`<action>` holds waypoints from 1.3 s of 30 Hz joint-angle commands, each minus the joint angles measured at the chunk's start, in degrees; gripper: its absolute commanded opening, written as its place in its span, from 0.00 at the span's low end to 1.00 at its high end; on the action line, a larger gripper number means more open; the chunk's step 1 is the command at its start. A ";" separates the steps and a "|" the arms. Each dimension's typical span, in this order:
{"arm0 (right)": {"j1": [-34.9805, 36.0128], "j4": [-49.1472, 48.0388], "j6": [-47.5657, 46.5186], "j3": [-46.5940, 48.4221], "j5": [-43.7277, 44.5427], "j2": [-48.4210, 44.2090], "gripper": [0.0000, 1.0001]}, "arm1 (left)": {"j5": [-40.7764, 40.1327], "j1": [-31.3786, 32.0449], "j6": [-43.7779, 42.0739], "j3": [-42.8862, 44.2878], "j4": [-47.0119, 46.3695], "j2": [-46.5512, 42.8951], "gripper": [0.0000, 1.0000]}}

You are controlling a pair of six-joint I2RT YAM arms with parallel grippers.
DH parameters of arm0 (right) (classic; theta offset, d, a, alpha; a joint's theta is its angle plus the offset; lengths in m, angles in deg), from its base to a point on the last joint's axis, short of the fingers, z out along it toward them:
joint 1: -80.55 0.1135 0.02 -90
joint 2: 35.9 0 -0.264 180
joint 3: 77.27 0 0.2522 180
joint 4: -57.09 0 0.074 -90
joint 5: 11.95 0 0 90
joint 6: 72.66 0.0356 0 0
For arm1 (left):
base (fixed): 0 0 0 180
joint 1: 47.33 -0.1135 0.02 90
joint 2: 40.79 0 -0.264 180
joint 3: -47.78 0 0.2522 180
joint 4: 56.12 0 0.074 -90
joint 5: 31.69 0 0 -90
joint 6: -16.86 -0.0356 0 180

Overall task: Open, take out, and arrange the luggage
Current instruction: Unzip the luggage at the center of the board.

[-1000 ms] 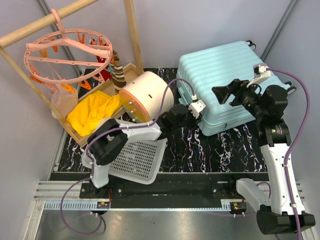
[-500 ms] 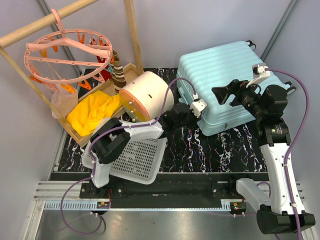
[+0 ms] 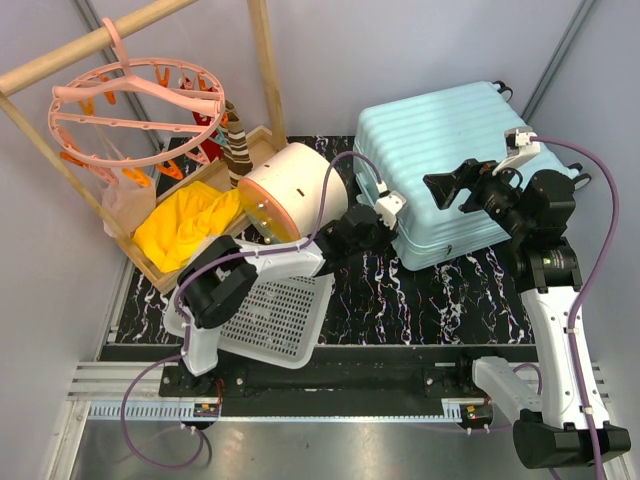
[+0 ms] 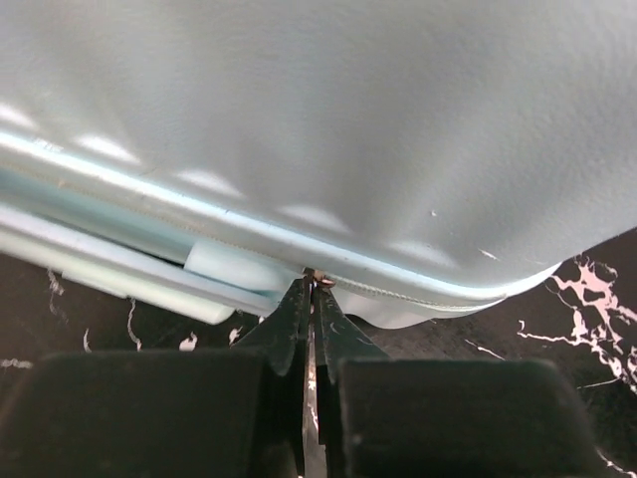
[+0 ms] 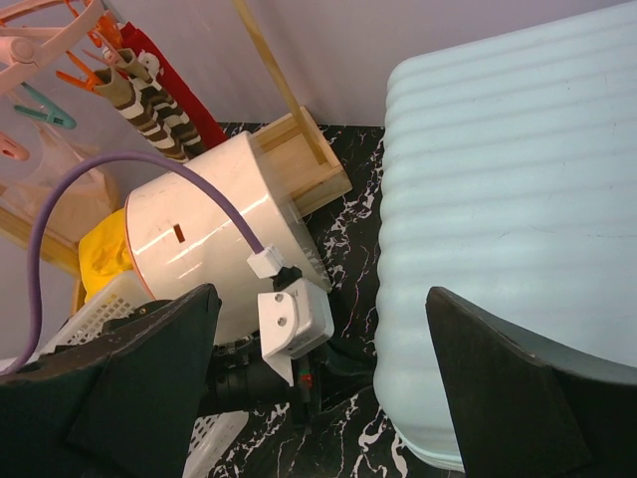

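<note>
The luggage (image 3: pixel 455 140) lies flat and closed in the upper right of the overhead frame, ribbed shell up. Over the last second my left gripper (image 4: pixel 312 284) has crept a little up and to the left along the case's left edge. Its fingers are pressed together on what looks like the small metal zip pull (image 4: pixel 313 275) at the seam. I judge the zip is only starting to run, with most of it left to open. My right gripper (image 3: pixel 452 184) has not moved: spread wide, hovering over the lid. Underneath is a black marbled mat (image 3: pixel 430 300), with plain pale walls (image 3: pixel 400 50) behind. The cream-and-orange round drum (image 3: pixel 290 190) and white basket (image 3: pixel 270 320) crowd my left arm.
</note>
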 commanded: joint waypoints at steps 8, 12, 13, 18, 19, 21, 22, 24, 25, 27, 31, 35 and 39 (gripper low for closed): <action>0.02 -1.89 -0.59 1.62 0.60 0.53 0.95 | -10.62 -4.40 5.19 1.50 -4.90 -8.06 0.00; -0.06 -2.50 -0.07 1.27 0.33 0.70 0.95 | -12.02 -5.54 4.66 3.25 -2.62 -6.74 0.00; 0.02 -2.51 -0.15 1.18 0.33 0.70 0.95 | -12.72 -5.63 4.14 4.04 -2.26 -6.48 0.00; -0.06 -2.77 -0.41 1.09 0.77 0.70 0.95 | -15.02 -5.55 1.06 5.98 -1.12 -4.72 0.00; -0.06 -2.77 -0.42 1.09 0.86 0.79 0.95 | -15.97 -5.55 0.27 6.42 -0.51 -4.54 0.00; -0.06 -2.77 -0.50 1.09 0.86 1.06 0.95 | -17.47 -5.55 0.00 6.60 0.02 -4.02 0.00; -0.06 -2.86 -0.42 1.00 0.86 1.32 0.95 | -19.13 -5.55 -0.09 6.42 -0.06 -4.10 0.00; -0.06 -3.21 -0.42 0.83 0.69 1.58 0.95 | -20.37 -5.55 -0.35 6.25 -0.41 -3.84 0.00; 0.02 -3.30 -0.42 0.74 0.77 1.93 0.95 | -21.07 -5.55 -0.87 6.59 -0.24 -3.66 0.00; -0.06 -3.47 -0.42 0.74 0.51 2.28 0.95 | -21.43 -5.64 -1.32 7.82 0.99 -2.53 0.00; -0.06 -2.60 -0.77 0.91 1.03 3.08 0.95 | -19.17 -5.55 -0.80 5.11 -1.27 -3.83 0.00; -0.06 0.48 -2.00 1.35 3.06 3.34 0.95 | -5.91 -5.55 -2.11 -2.43 -8.75 -6.73 0.10; -0.06 2.68 -2.53 0.04 3.67 2.29 0.95 | 8.52 -5.46 -0.28 -7.19 -16.73 -7.62 0.42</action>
